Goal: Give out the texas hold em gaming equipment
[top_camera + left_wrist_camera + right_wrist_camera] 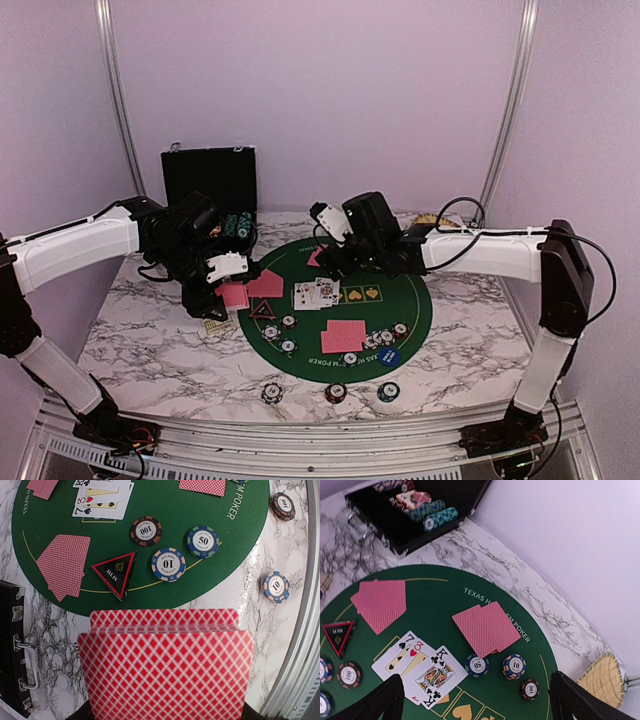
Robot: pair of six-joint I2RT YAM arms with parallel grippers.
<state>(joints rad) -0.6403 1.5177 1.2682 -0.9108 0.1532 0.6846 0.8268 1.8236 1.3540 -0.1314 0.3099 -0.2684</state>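
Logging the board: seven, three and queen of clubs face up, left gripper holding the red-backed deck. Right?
No: the right wrist view shows the club card is a king, not a queen. The seven, the three and the left gripper holding the red-backed deck stand.

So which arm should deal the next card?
Probably right: the right gripper is open and empty over the round green mat; the left gripper is shut on the red-backed card deck.

- Face-down card pairs (265, 283) on the mat (405, 295): three, at 9, 12 and 6 o'clock.
- Face-up cards (417, 662): three.
- Triangle marker (116, 572): one.
- Chips (335, 392) off the mat, 6 o'clock: three.
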